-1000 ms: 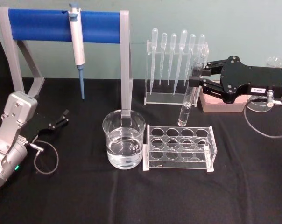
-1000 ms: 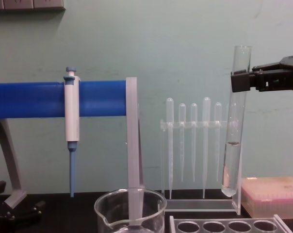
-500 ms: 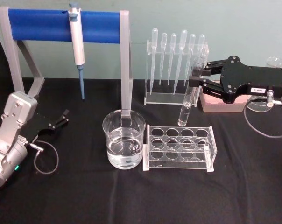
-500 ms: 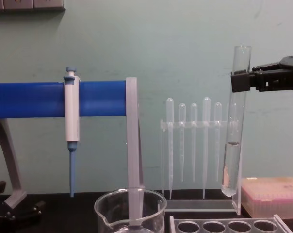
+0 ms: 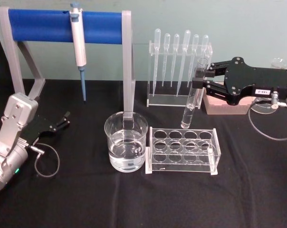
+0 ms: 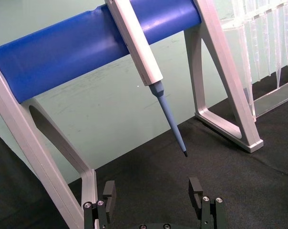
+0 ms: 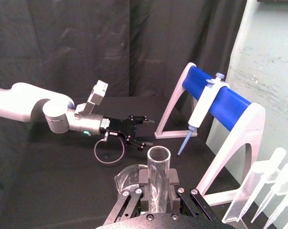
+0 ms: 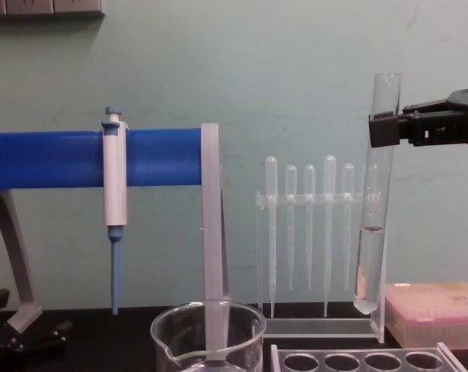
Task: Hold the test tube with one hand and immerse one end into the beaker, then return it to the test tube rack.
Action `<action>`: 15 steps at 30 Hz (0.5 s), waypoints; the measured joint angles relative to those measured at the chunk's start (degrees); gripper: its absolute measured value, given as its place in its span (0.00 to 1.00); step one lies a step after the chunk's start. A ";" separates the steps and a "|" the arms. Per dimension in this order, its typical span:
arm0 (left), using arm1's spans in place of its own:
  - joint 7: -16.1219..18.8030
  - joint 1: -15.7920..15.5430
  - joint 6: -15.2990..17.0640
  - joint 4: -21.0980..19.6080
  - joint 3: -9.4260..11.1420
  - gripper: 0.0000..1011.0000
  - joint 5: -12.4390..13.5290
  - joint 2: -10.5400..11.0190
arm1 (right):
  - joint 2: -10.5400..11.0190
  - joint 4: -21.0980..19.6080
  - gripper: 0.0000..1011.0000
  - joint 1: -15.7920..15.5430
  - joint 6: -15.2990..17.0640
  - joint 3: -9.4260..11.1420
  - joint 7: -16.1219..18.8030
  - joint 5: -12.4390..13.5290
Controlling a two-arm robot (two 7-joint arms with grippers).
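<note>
One test tube (image 5: 190,104) aloft: right hand (image 5: 203,78) clamps it near the rim, just behind the test tube rack (image 5: 183,151), right of the beaker (image 5: 126,142). Racking isn't done yet; left hand (image 5: 63,119) sits parked, fingers spread.

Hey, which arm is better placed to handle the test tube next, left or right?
Right. The right gripper grips the test tube near its rim, close by the rack; the left gripper sits open, well left of the beaker.
</note>
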 joint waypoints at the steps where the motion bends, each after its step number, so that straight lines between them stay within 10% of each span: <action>1: 0.00 0.00 -0.01 0.00 0.00 0.99 0.00 0.00 | 0.00 0.00 0.24 0.00 0.00 0.00 0.00 0.00; 15: 0.00 0.00 -0.01 0.00 0.00 0.99 0.00 0.00 | 0.00 0.00 0.24 0.00 0.00 0.00 0.00 0.00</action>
